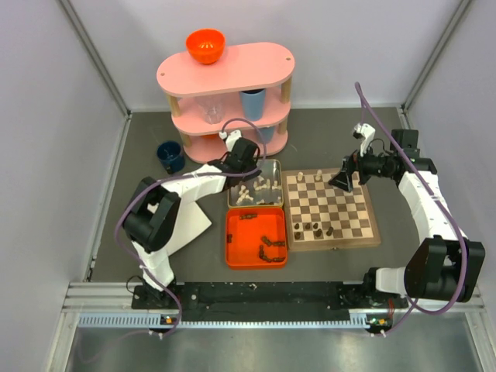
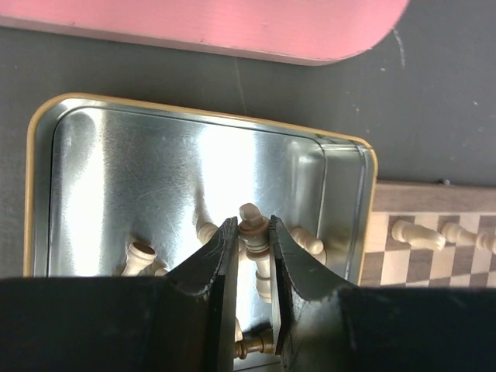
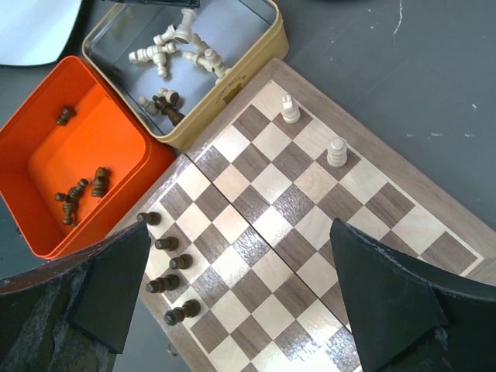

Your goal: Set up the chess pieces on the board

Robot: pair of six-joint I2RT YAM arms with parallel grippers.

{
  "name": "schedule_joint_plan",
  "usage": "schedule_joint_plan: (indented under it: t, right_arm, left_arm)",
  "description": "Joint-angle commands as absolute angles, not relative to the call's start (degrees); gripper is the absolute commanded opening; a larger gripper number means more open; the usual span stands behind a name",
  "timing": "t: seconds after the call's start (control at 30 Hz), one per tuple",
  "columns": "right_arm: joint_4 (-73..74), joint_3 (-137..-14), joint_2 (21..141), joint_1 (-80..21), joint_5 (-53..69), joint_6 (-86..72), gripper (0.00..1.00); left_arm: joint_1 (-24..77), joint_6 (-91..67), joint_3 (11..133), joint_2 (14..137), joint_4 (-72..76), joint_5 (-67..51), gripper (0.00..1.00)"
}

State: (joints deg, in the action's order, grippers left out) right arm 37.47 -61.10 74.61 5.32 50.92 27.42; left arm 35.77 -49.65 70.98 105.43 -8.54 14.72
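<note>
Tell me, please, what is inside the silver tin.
Loose cream pieces lie in the tin, with one dark piece near one wall. The left end effector grips one cream piece; its fingers cover whatever lies beneath them.

The top camera looks down from behind me over the whole table (image 1: 325,132). My left wrist camera sits close above the tin (image 2: 194,116), my right wrist camera higher over the board (image 3: 271,194); all three views share both.
</note>
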Motion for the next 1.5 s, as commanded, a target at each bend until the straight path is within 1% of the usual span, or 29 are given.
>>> schedule_joint_plan:
  t: [0.0,0.1,0.23,0.33,0.47,0.6,0.67,0.7,0.73,0.83,0.9,0.93,1.07,1.13,1.2,1.27,1.3,1.37,1.4,1.47]
  right_arm:
    - [36.1,-61.0,73.3,5.6,55.6,28.0,0.99]
    - [36.0,-60.9,74.3,4.9,58.8,27.3,0.99]
    - [36.1,-60.9,75.8,0.7,59.9,27.2,0.99]
    - [36.0,-61.0,76.9,-4.1,60.4,27.2,0.99]
    - [35.0,-61.2,79.2,-9.0,66.1,25.1,0.99]
    - [28.8,-61.5,81.6,-16.6,66.5,19.4,0.99]
    - [24.5,-61.6,83.6,-18.6,66.5,12.6,0.99]
    - [19.1,-61.5,84.3,-20.5,66.4,9.6,0.99]
    - [16.6,-61.2,84.9,-21.1,66.4,4.1,0.99]
    - [7.2,-61.1,88.2,-23.0,65.4,-6.2,0.98]
    - [3.4,-61.8,91.2,-23.5,65.4,-11.0,0.98]
    - [-0.3,-62.2,92.1,-24.0,65.7,-16.1,0.97]
    - [-7.3,-62.3,94.7,-25.9,66.4,-24.1,0.93]
    - [-9.2,-62.5,95.7,-26.6,66.4,-27.4,0.89]
    - [-12.4,-62.7,96.4,-27.3,66.5,-31.0,0.87]
    - [-16.8,-62.7,97.8,-27.6,67.8,-34.3,0.81]
    - [-18.1,-62.6,98.4,-27.7,68.1,-37.3,0.72]
    - [-20.0,-62.6,99.6,-27.7,68.8,-39.3,0.64]
    - [-21.0,-62.4,99.8,-27.6,68.9,-39.9,0.55]
    - [-21.5,-62.1,100.0,-27.6,68.6,-40.3,0.47]
  left_arm:
    - [35.4,-43.2,67.8,100.0,-0.5,11.6,0.02]
    - [35.3,-41.0,65.5,98.0,2.3,10.2,0.01]
    - [35.2,-38.9,61.3,94.7,8.3,6.8,0.00]
    - [35.2,-37.3,56.5,91.2,12.6,4.9,0.00]
    - [35.2,-35.9,48.7,85.4,21.9,0.5,0.00]
    - [35.2,-35.8,43.4,80.9,27.7,-3.4,0.00]
    - [35.2,-36.4,41.5,78.6,29.4,-4.5,0.00]
    - [35.2,-36.6,41.0,78.0,30.8,-5.6,0.00]
    - [35.2,-37.0,40.4,77.3,31.6,-6.2,0.00]
    - [35.2,-39.2,38.3,74.3,34.4,-7.6,0.00]
    - [35.2,-40.2,37.4,73.3,35.1,-8.3,0.00]
    - [35.2,-40.9,37.3,72.5,35.7,-8.6,0.00]
    - [35.4,-42.2,35.8,71.0,36.8,-9.4,0.00]
    - [35.5,-42.4,35.3,70.6,37.0,-9.6,0.00]
    - [35.9,-42.4,35.2,70.6,37.1,-9.4,0.00]
    - [36.0,-42.6,34.9,70.7,37.4,-9.4,0.00]
    - [36.1,-42.6,35.0,70.8,37.4,-9.3,0.00]
    - [36.3,-42.7,34.8,70.8,37.6,-9.2,0.00]
    - [36.4,-42.7,34.8,70.8,37.7,-9.2,0.00]
    - [36.6,-42.7,34.7,70.8,37.8,-9.2,0.00]
